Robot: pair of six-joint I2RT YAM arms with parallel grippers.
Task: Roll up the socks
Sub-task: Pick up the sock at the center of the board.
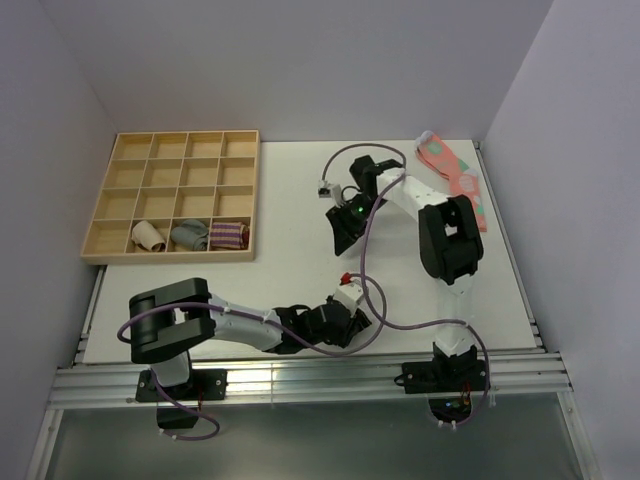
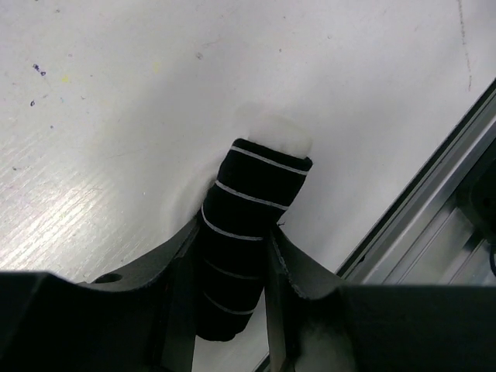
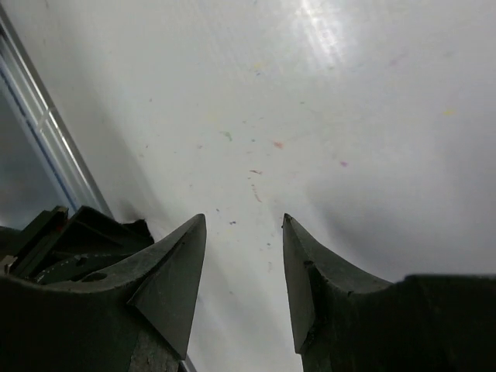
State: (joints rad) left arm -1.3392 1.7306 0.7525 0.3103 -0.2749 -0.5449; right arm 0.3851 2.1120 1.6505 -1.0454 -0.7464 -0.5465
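A rolled black sock (image 2: 256,186) with thin white stripes and a white end lies on the white table near its front edge. In the left wrist view it sits between my left gripper's fingers, and my left gripper (image 2: 236,232) is shut on it. In the top view my left gripper (image 1: 352,322) is low at the table's front middle and hides the sock. My right gripper (image 1: 340,232) hovers over the table's middle. In the right wrist view it (image 3: 242,219) is open and empty, with bare table between the fingertips.
A wooden compartment tray (image 1: 170,255) stands at the back left, with a beige bundle (image 1: 148,235), a grey bundle (image 1: 190,236) and a maroon striped bundle (image 1: 230,235) in its front row. Pink socks (image 1: 450,170) lie at the back right. A metal rail (image 2: 434,209) runs along the front edge.
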